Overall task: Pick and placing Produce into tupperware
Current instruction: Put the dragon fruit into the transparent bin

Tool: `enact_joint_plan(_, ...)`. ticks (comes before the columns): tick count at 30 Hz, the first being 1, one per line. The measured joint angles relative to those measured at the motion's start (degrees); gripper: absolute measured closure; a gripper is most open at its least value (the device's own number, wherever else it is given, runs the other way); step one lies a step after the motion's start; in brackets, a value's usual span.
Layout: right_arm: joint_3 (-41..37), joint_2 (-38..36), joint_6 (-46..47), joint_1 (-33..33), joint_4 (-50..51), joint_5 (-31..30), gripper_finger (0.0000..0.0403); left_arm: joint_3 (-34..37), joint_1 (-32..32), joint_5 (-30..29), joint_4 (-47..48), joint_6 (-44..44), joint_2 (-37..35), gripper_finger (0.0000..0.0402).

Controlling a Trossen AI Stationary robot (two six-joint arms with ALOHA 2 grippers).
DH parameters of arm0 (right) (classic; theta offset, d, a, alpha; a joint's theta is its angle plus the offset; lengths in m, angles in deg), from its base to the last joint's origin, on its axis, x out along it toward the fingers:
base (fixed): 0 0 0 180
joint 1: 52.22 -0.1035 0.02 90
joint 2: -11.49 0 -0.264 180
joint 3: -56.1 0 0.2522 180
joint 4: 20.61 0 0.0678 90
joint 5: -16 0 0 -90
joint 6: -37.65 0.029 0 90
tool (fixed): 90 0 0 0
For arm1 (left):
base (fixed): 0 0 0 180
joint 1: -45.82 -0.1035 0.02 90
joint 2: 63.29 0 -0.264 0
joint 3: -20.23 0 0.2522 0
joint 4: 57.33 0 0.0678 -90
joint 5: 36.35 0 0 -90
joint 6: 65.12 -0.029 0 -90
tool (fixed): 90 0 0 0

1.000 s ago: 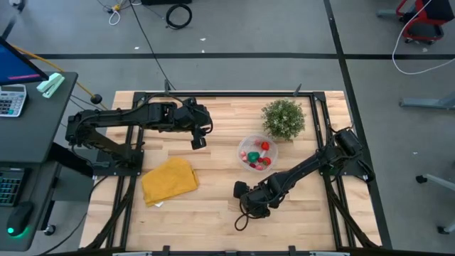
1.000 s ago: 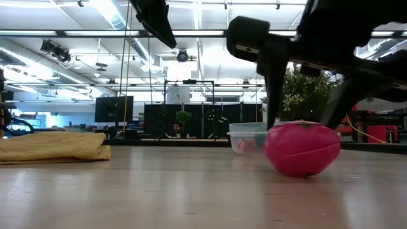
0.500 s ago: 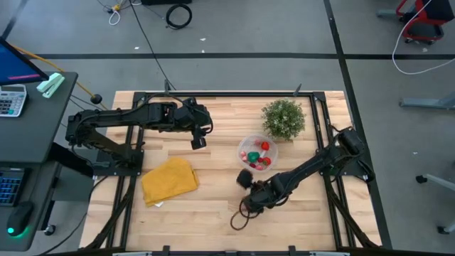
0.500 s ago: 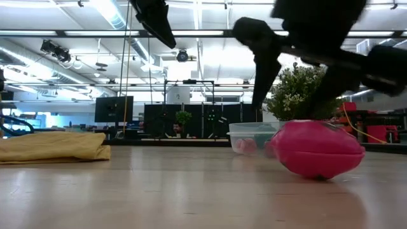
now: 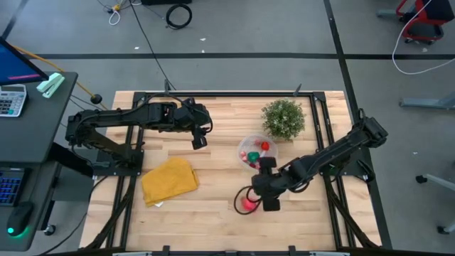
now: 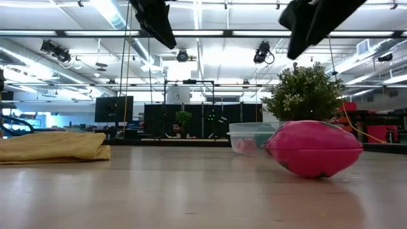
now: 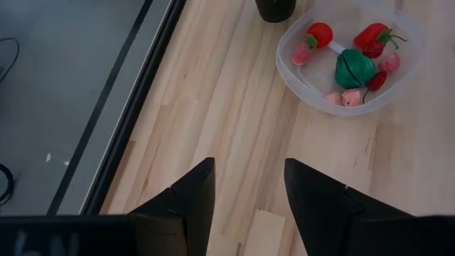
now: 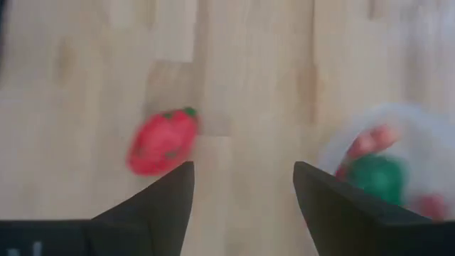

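We can't make out any readable text, label, brand or number anywhere in these views. The calculator [image 5: 10,99] on the side desk is too small for us to read its keys, the blue screen [image 5: 18,65] beside it shows nothing legible, and the dark monitors [image 6: 114,109] in the room behind the counter are blank to us.
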Motion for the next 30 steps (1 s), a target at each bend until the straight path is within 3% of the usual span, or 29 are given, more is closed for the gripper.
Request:
enact_joint_plan(5,0.00,0.30,13.56,-0.41,-2.67,4.93,0.0158,0.00,0.00,0.00,0.08,2.18,0.00,0.0228)
enact_joint_plan(12,0.00,5.53,19.23,-2.07,-8.45,9.16,0.0142,0.00,0.96,-0.02,0.97,4.52,0.02,0.0224)
enact_joint_plan(20,-0.03,10.01,33.77,-2.68,-9.24,6.36,0.0126,0.00,5.39,0.00,1.31,5.99,0.02,0.0228)
enact_joint_plan(30,-0.04,12.73,38.96,-3.08,-10.45,4.44,0.0124,0.00,10.89,0.00,1.32,8.04,0.02,0.0229)
